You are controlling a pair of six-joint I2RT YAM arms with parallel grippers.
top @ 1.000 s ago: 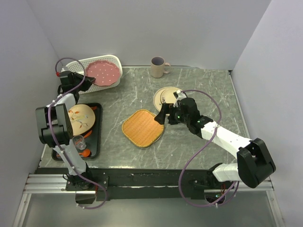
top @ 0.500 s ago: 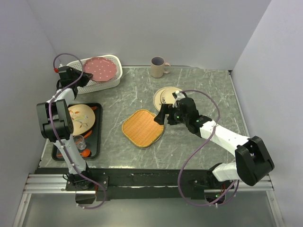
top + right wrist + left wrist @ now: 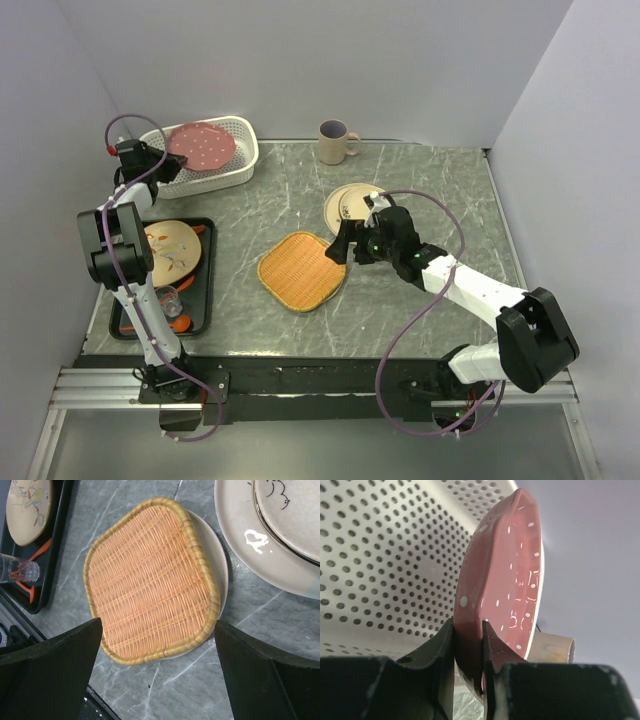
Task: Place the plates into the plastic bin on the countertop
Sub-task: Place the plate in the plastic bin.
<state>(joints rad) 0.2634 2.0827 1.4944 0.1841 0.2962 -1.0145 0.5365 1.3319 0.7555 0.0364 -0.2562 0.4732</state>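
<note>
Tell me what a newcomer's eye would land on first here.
The pink dotted plate stands out, pinched by its rim in the left jaws and tilted at the white perforated bin in the far-left corner. Next comes the orange woven mat in the middle of the countertop, a pale plate peeking from under it, with the right jaws open just above.

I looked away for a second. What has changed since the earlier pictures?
The left gripper, shut on the pink dotted plate, carried it leftward over the white bin, which stayed put. The right gripper stayed open above the woven plate; the mug, tray and cream plates did not move.
</note>
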